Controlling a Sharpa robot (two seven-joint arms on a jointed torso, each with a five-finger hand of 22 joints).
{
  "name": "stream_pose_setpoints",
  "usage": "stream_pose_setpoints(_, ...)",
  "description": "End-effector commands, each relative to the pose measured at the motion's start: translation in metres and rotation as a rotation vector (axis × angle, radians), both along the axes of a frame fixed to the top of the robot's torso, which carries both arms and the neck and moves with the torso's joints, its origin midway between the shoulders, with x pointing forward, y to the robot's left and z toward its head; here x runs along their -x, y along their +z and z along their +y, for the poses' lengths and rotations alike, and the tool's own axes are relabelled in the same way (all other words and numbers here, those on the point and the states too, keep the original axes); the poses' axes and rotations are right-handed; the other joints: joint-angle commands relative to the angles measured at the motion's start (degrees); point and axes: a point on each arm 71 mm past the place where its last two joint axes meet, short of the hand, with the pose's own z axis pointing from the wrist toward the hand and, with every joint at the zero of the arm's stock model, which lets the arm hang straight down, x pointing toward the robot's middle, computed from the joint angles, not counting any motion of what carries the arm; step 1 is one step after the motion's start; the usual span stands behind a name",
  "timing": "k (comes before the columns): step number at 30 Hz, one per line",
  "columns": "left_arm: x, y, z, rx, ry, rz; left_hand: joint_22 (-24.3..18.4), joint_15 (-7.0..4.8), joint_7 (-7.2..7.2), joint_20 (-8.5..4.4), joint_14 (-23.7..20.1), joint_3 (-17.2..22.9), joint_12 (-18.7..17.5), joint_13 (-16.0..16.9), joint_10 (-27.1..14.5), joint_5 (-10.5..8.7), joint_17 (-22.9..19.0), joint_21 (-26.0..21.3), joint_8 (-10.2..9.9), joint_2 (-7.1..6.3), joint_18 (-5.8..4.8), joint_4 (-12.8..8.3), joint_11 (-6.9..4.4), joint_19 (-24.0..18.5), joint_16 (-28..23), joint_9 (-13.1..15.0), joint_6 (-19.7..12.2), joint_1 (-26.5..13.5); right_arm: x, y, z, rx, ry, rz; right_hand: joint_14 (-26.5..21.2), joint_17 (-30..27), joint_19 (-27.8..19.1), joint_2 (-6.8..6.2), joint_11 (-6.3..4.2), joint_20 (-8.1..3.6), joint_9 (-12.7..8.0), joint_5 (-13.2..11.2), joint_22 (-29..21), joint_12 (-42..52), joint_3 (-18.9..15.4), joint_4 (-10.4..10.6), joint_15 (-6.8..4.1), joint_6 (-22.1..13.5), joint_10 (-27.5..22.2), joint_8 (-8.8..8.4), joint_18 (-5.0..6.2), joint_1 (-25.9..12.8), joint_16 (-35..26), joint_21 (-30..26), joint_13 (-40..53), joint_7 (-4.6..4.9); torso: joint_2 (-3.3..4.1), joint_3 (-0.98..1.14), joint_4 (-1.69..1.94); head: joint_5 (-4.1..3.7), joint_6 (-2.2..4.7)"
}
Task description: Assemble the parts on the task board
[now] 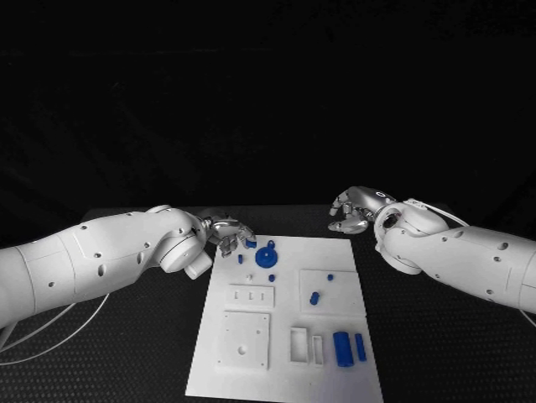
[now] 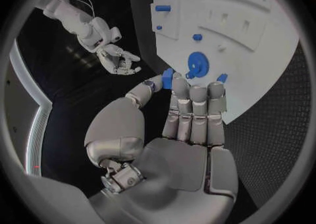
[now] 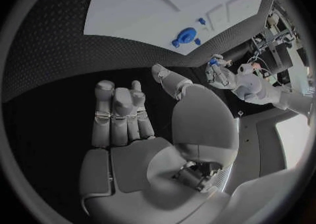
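The white task board (image 1: 340,252) lies in the middle of the black table. My left hand (image 1: 226,236) hovers at its far left corner and pinches a small blue part (image 2: 167,78) between thumb and a finger. Just beyond those fingertips a round blue disc (image 1: 267,256) sits on the board, also visible as the disc (image 2: 197,64). Small blue pegs (image 1: 314,296) stand mid-board, and two blue cylinders (image 1: 341,348) lie near its front right corner. My right hand (image 1: 355,210) hangs over bare table past the far right corner, fingers loosely bent and holding nothing.
White raised blocks (image 1: 246,339) and a slotted plate (image 1: 251,295) sit on the board's near left half. Black table (image 1: 437,353) surrounds the board on all sides. A white cable (image 1: 26,344) trails under my left arm.
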Motion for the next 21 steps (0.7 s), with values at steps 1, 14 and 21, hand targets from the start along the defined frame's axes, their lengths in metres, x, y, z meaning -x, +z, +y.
stream_pose_setpoints(1, 0.003, -0.007, 0.003, -0.129, -0.036, 0.111, 1.21, -7.75, -3.14, -8.03, 6.91, 0.43, 4.24, 2.96, 7.07, 0.14, 0.24, 3.09, 0.22, 2.34, 1.98, -0.03, -5.75, 4.65, 3.14, 4.53, 2.83, -0.36, -0.003, -0.002, -0.005, -0.077, -0.046, 0.064, -0.19, -0.08, -0.05, 0.25, 0.00, 0.21, -0.14, 0.90, 0.37, 0.43, 1.42, -0.24, -0.01, -0.42, -0.23, -0.24, 1.78, 1.46, -0.22, -0.42, -0.17, 0.76, 0.05, 0.24, 0.04, 0.32, -0.28)
stream_pose_setpoints(14, 0.005, -0.005, -0.008, -0.304, -0.141, 0.067, 1.25, -8.55, -3.19, -9.80, 11.28, 1.68, 6.17, 6.24, 8.33, -2.25, 1.22, 9.20, -1.83, 2.37, 4.47, 0.23, -6.01, 12.05, 6.78, 7.12, 1.33, 0.29, -0.010, 0.008, -0.009, -0.292, 0.032, 0.055, 0.23, -0.81, 0.26, 2.04, -0.10, 0.19, -0.13, 3.55, 0.46, 0.48, 2.49, -0.20, -0.13, 0.06, 0.17, -0.05, 1.78, 1.29, -0.88, -0.63, -1.19, 0.67, 0.05, 0.18, -0.04, 0.38, -1.08)
stream_pose_setpoints(21, 0.007, -0.004, -0.017, -0.390, -0.198, 0.024, 1.22, -8.35, -2.97, -9.74, 11.43, 1.77, 6.05, 6.58, 8.34, -3.47, 1.62, 9.83, -2.39, 2.69, 4.91, 0.62, -5.79, 12.31, 7.07, 7.48, 0.78, 0.50, -0.014, 0.012, -0.013, -0.443, 0.058, 0.049, -3.94, -5.57, -5.28, 3.18, 0.67, 2.43, 0.00, 3.40, -1.21, -4.68, 2.31, -1.74, 0.69, -1.33, -3.78, -0.52, 1.27, 0.43, -7.80, -5.92, -5.67, 1.36, 0.05, 0.10, 0.05, 0.15, -1.47)
